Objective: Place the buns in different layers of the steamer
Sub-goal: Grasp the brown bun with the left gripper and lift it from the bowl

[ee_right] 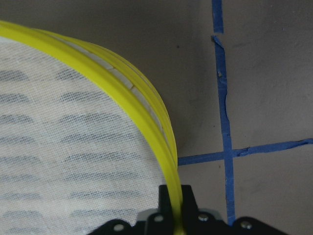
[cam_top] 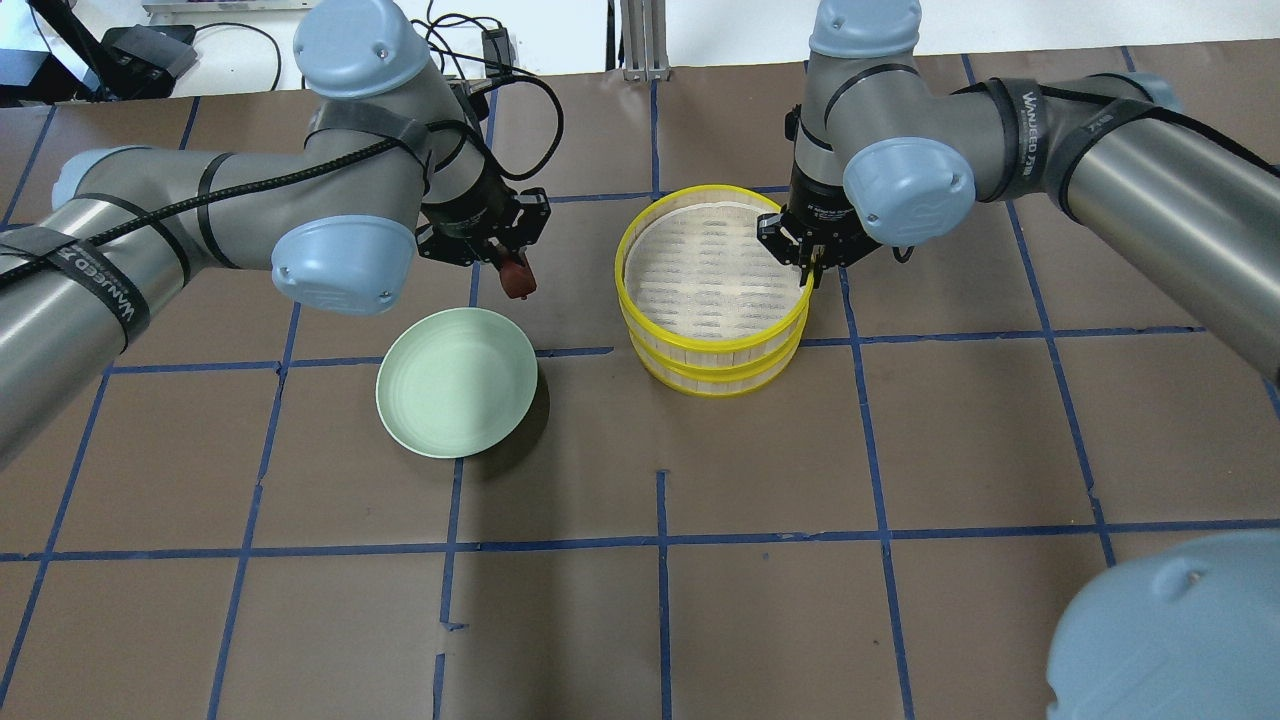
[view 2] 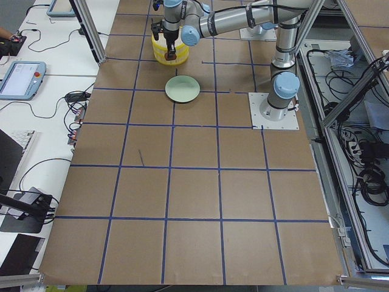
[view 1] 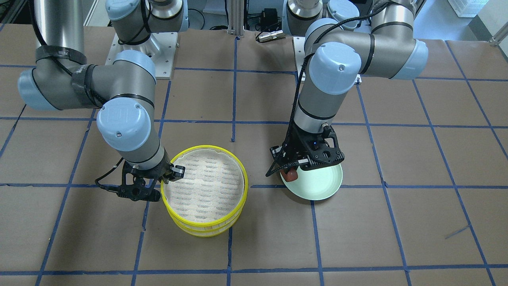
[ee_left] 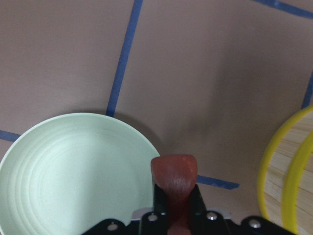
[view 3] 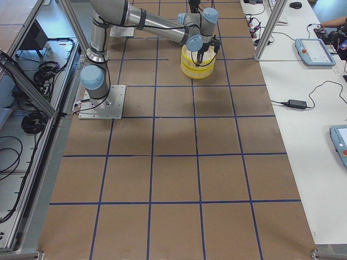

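The steamer is a stack of two yellow-rimmed layers, the top layer (cam_top: 712,275) on the lower layer (cam_top: 722,381). The top layer's slatted floor (view 1: 206,186) is covered by a white cloth, with no bun on it. My right gripper (cam_top: 808,275) is shut on the top layer's yellow rim (ee_right: 146,132), at the side nearest my right arm. My left gripper (cam_top: 517,275) is shut on the reddish-brown bun (ee_left: 174,178) and holds it in the air over the right edge of the pale green plate (ee_left: 73,171), left of the steamer. The white bun is not in view.
The pale green plate (cam_top: 456,381) lies bare on the brown table with blue tape lines (cam_top: 660,540). Both arm bases (view 1: 139,51) stand at the table's robot side. Operators' desks with tablets (view 2: 21,79) run along the far side.
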Action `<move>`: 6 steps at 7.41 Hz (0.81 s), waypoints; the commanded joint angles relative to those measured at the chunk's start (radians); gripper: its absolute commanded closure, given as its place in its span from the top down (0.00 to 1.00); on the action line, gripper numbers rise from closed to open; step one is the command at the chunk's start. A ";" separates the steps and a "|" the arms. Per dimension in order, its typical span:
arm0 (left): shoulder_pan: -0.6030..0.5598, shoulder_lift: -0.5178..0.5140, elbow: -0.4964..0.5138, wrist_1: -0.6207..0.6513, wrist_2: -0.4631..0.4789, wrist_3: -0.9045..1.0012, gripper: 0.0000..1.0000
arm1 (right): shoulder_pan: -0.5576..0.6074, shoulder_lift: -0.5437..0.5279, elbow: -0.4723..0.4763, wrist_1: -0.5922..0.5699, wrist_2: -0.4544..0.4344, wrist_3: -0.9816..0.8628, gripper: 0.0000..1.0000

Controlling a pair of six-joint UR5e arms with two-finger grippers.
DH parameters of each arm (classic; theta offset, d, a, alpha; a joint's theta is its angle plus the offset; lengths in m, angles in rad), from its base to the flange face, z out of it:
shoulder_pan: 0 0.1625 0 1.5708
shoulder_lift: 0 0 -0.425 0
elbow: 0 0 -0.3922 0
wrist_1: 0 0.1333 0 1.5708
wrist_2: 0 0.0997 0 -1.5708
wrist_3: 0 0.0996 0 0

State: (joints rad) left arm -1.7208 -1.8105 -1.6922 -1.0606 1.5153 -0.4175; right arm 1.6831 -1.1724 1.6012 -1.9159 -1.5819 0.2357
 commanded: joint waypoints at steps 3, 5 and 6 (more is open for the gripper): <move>-0.039 0.106 0.028 -0.155 -0.001 0.002 0.26 | 0.000 0.000 0.002 0.000 -0.003 -0.009 0.12; -0.065 0.134 0.029 -0.202 -0.006 0.000 0.26 | -0.002 0.000 0.000 0.000 -0.003 -0.009 0.12; -0.074 0.132 0.028 -0.203 -0.007 -0.001 0.26 | -0.003 0.000 -0.001 -0.002 -0.003 -0.009 0.12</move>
State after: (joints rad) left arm -1.7809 -1.6835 -1.6637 -1.2526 1.5100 -0.4171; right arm 1.6810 -1.1719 1.6016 -1.9163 -1.5846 0.2271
